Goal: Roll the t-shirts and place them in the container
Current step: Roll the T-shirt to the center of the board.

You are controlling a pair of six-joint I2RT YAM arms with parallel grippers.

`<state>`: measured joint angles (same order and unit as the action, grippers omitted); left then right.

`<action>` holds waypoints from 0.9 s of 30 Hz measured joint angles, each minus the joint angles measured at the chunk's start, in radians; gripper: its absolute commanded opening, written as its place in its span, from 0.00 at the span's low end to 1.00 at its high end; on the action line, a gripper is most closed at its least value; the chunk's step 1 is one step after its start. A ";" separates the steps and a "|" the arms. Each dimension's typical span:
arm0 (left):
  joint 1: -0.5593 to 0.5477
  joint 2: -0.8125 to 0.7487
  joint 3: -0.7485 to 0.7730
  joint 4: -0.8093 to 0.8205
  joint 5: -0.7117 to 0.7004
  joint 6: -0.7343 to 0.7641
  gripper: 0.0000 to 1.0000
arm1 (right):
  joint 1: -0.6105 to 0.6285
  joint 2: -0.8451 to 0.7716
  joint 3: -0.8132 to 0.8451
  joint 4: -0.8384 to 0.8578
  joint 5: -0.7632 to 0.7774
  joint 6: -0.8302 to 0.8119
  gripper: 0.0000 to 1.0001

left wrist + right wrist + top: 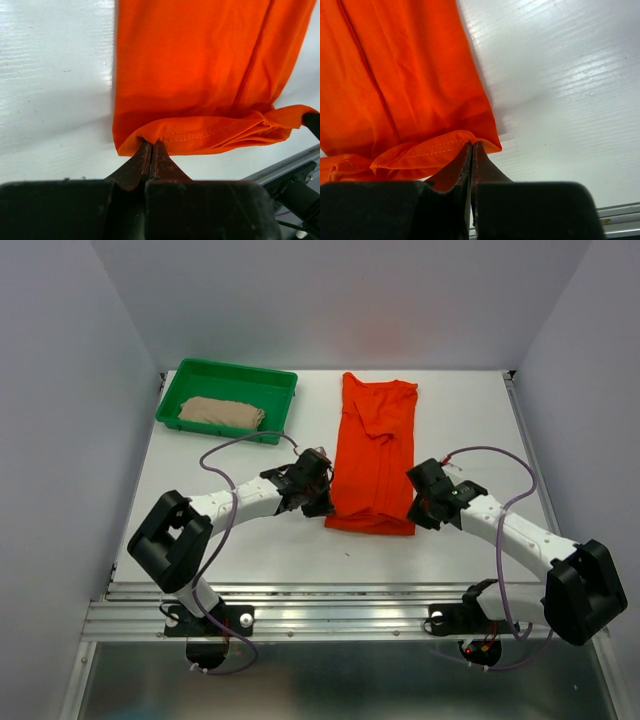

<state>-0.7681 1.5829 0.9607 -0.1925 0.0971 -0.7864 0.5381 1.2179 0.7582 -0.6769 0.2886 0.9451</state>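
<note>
Orange t-shirt [375,455] lies folded into a long strip on the table [250,550], running from near the middle of the far edge back toward the near edge. Beige t-shirt [220,413] sits bundled in the green tray [235,373] at the far left corner; we judge that one done.

Left gripper [151,147] is pinched tight on the near left corner of the strip's hem. Right gripper [471,147] is pinched the same way on the near right corner. Both wrist views show the hem lifted slightly and curling over the fingertips.

Our read: the roll is only starting, with the first turn not yet made.

To do it well:
- We keep both corners level, so the first turn lies square across the strip.
- We carry the hem up and over toward the far edge together, since one arm leading would skew the roll.
- We keep the first turn small and snug.
- The hem bunches near its middle in the left wrist view, so slack there may need tension.
</note>
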 measured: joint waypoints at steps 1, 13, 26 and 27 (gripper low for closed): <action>0.002 0.006 0.000 0.000 0.000 0.000 0.00 | 0.000 0.013 0.007 0.005 0.005 -0.005 0.01; 0.017 0.073 0.039 -0.001 -0.027 0.020 0.00 | 0.000 0.084 0.052 0.043 0.048 -0.028 0.04; 0.024 0.121 0.116 -0.025 -0.086 0.069 0.59 | 0.000 0.127 0.107 0.071 0.132 -0.048 0.62; 0.024 0.118 0.116 -0.031 -0.097 0.069 0.59 | 0.000 0.108 0.107 0.071 0.150 -0.049 0.62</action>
<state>-0.7444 1.7012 1.0763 -0.2230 -0.0002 -0.7174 0.5381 1.3258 0.8654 -0.6060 0.4381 0.8963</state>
